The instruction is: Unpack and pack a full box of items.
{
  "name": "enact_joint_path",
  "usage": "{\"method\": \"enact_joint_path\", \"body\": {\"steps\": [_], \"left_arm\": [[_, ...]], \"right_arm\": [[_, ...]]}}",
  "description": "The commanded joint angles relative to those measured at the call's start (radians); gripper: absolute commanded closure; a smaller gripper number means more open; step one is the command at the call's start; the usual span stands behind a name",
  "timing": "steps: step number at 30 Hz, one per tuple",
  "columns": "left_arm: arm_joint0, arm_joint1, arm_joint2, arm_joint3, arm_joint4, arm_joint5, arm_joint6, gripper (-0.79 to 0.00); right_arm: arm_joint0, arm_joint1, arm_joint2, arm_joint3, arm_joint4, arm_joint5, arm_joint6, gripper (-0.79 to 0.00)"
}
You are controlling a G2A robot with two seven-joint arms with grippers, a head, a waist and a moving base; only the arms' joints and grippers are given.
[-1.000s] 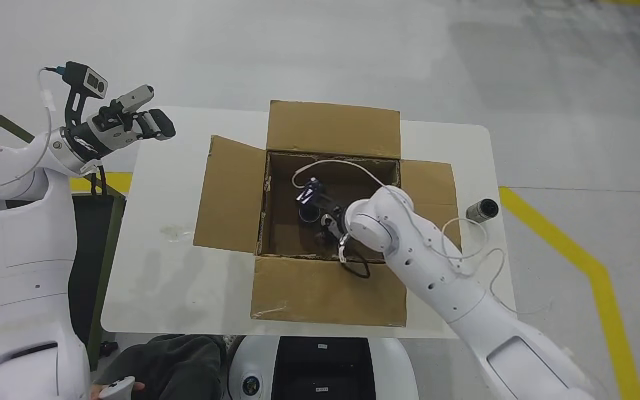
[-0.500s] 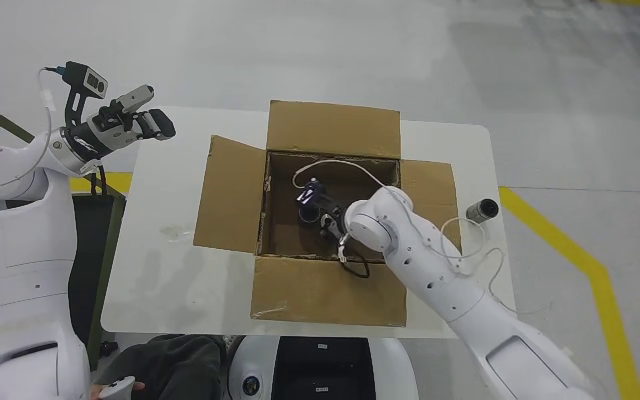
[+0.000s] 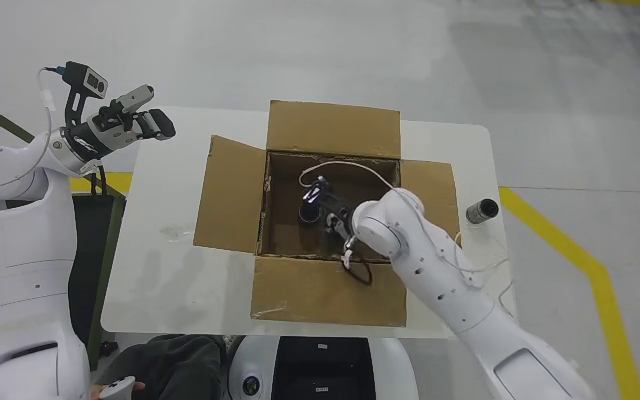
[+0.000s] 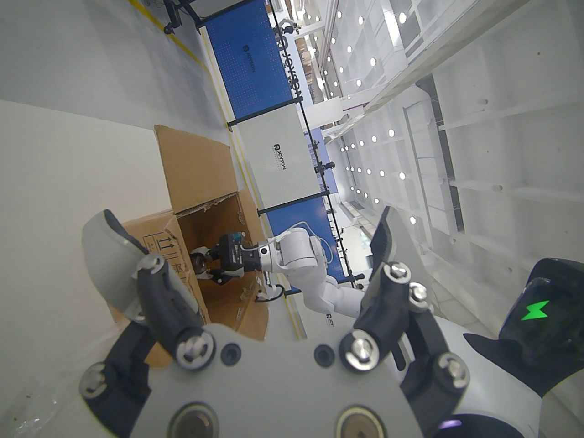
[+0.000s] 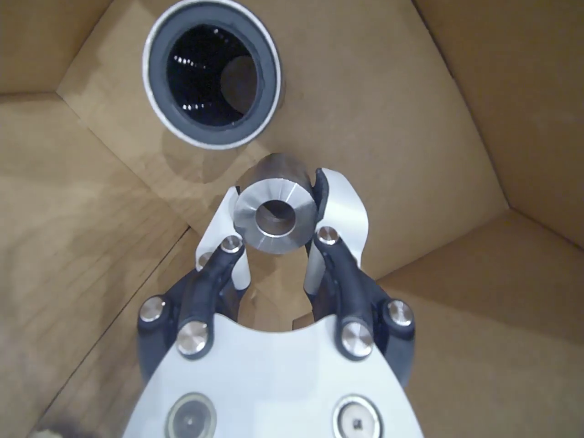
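From above, the right gripper (image 3: 318, 203) is sitting inside the box (image 3: 334, 128) while the left gripper (image 3: 158, 124) is hovering well off it, spread wide to leave room; at the right wrist, fingers (image 5: 342, 211) are clamping a steel cylinder (image 5: 275, 221) beside a ringed tube (image 5: 211, 72), likely for unpacking.

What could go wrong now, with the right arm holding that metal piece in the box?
The right gripper pinches the smooth metal cylinder by its round sides, so it may slip. The white-rimmed tube stands close by in the box; a sideways move could topple it. The other cylinder stands near the table edge and might be knocked over.
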Motion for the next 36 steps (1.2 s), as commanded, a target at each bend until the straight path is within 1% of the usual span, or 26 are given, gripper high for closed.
{"method": "enact_joint_path", "body": {"steps": [1,4,9,15,21,24,36], "left_arm": [[0.0,0.0,0.0,0.0,0.0,0.0,0.0,-0.785],[0.0,0.0,0.0,0.0,0.0,0.0,0.0,-0.785],[0.0,0.0,0.0,0.0,0.0,0.0,0.0,-0.785],[0.0,0.0,0.0,0.0,0.0,0.0,0.0,-0.785],[0.0,0.0,0.0,0.0,0.0,0.0,0.0,-0.785],[0.0,0.0,0.0,0.0,0.0,0.0,0.0,-0.785],[0.0,0.0,0.0,0.0,0.0,0.0,0.0,-0.785]], "right_arm": [[-0.024,0.008,0.013,-0.059,-0.012,0.0,0.022,0.0],[-0.071,0.019,0.05,-0.174,0.022,-0.018,0.007,0.0],[-0.145,0.042,0.124,-0.345,-0.025,-0.016,-0.032,0.0],[-0.197,0.058,0.178,-0.494,-0.079,-0.018,-0.052,0.0],[-0.24,0.067,0.216,-0.625,-0.085,-0.004,-0.067,0.0],[-0.264,0.071,0.234,-0.66,-0.095,0.009,-0.089,0.0],[-0.264,0.071,0.234,-0.66,-0.095,0.009,-0.089,0.0]]}}
